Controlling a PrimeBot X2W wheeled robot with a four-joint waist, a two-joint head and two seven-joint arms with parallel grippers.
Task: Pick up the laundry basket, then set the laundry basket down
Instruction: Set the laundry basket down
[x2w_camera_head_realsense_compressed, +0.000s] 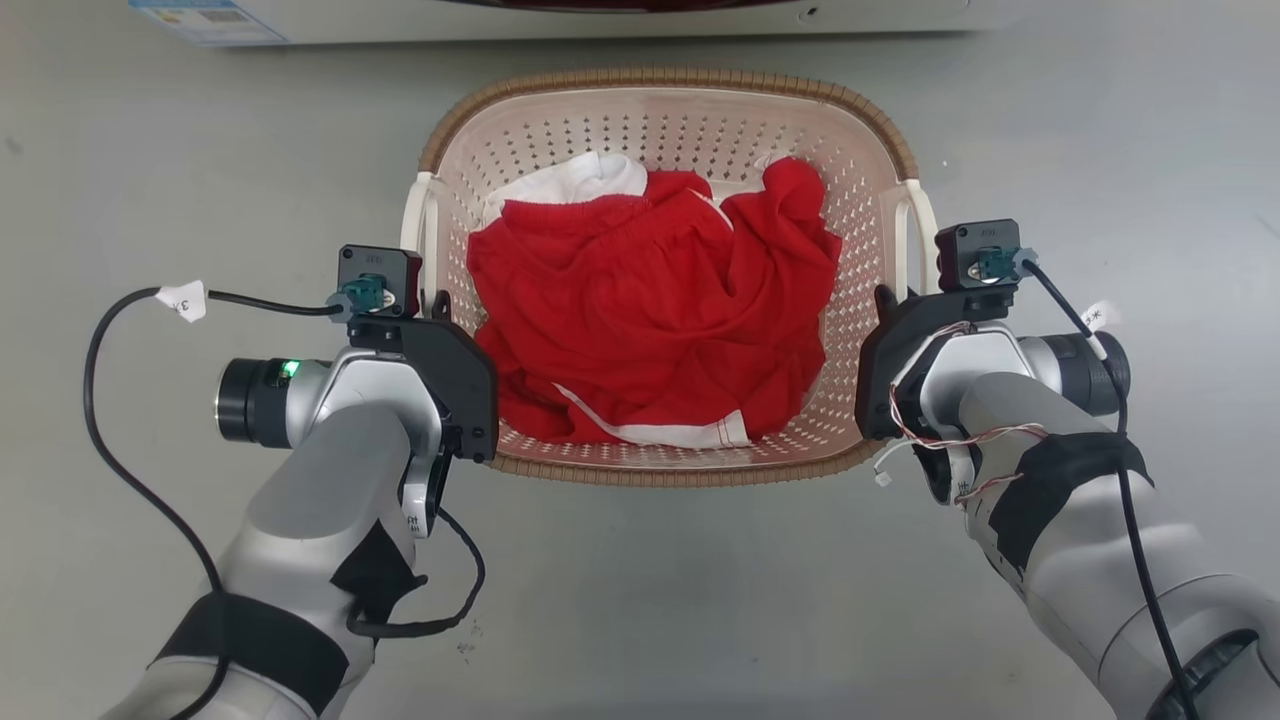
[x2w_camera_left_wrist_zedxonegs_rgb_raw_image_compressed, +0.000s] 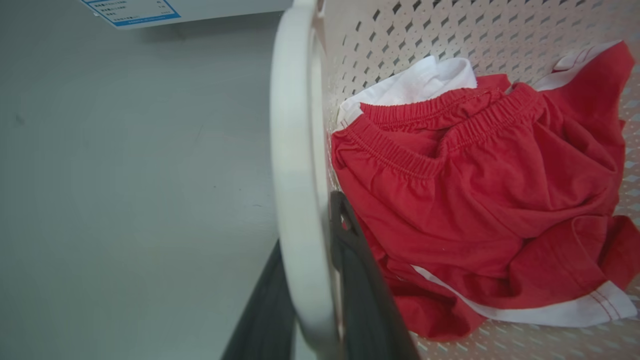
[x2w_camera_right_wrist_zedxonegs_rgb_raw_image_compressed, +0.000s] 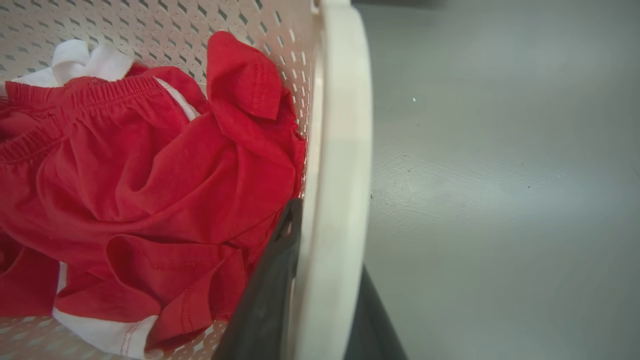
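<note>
— Where does the laundry basket (x2w_camera_head_realsense_compressed: 660, 78) sit?

— Between the two arms in the head view, over the grey floor (x2w_camera_head_realsense_compressed: 640, 600), with a white appliance (x2w_camera_head_realsense_compressed: 400, 25) near its far side. It cannot be told whether it rests on the floor or hangs just above it.

— What lies in it?

— Crumpled red clothes (x2w_camera_head_realsense_compressed: 640, 300) with white trim, and a white garment (x2w_camera_head_realsense_compressed: 590, 180) tucked against the far wall.

— How does the left gripper (x2w_camera_left_wrist_zedxonegs_rgb_raw_image_compressed: 309, 235) stand?

— It pinches the left handle (x2w_camera_left_wrist_zedxonegs_rgb_raw_image_compressed: 295, 150). One dark finger lies inside, beside the perforated wall and clear of the red cloth. The other lies outside, over the floor, and the white bar is squeezed between them.

— And the right gripper (x2w_camera_right_wrist_zedxonegs_rgb_raw_image_compressed: 330, 235)?

— It mirrors that on the right handle (x2w_camera_right_wrist_zedxonegs_rgb_raw_image_compressed: 340, 125). Its inner finger is clear of the red clothes, its outer finger is on the floor side, and the two clamp the bar.
</note>
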